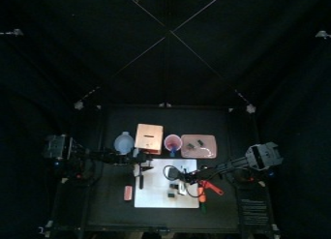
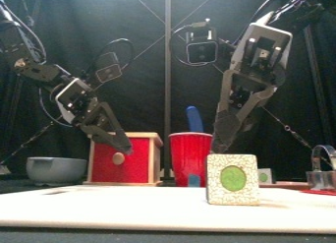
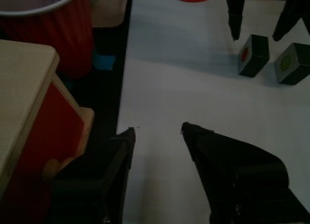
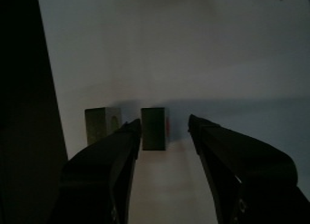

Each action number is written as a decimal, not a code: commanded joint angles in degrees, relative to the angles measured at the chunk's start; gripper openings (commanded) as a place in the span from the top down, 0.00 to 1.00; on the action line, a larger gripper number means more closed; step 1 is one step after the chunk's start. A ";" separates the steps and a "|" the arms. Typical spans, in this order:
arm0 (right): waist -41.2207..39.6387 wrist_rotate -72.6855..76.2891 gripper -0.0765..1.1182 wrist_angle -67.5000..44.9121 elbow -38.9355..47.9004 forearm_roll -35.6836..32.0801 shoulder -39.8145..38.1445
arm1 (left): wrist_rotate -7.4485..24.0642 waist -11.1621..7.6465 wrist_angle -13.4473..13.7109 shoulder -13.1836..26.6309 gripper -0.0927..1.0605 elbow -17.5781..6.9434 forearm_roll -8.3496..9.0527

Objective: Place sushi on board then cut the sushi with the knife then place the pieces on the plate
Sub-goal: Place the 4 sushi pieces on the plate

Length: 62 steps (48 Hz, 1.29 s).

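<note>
Sushi piece [image 2: 233,179] stands upright, cut face frontward, below right hand [image 2: 237,145] spread wide

I read the cutting board [image 2: 132,212] as smooth, matt white plastic; the red cup [image 2: 191,156] beyond is glossy plastic; the box [image 2: 141,160], far left, is pale wood.

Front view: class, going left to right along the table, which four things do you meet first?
blue-grey bowl → wooden box with the red drawer front → red cup → sushi piece, standing nearest the camera.
</note>
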 commanded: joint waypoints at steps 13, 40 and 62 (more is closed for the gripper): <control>0.53 -0.09 0.25 -0.35 -2.37 1.49 2.55 | 0.18 -0.09 -0.26 -0.26 0.20 -0.44 -0.18; -2.37 0.00 0.46 3.43 -0.79 1.23 -0.35 | 0.26 0.00 -0.26 -0.26 0.20 -0.70 -0.09; -19.07 0.09 0.45 18.63 11.25 0.70 -18.28 | 0.18 0.00 -0.26 -0.26 0.20 -0.79 -0.18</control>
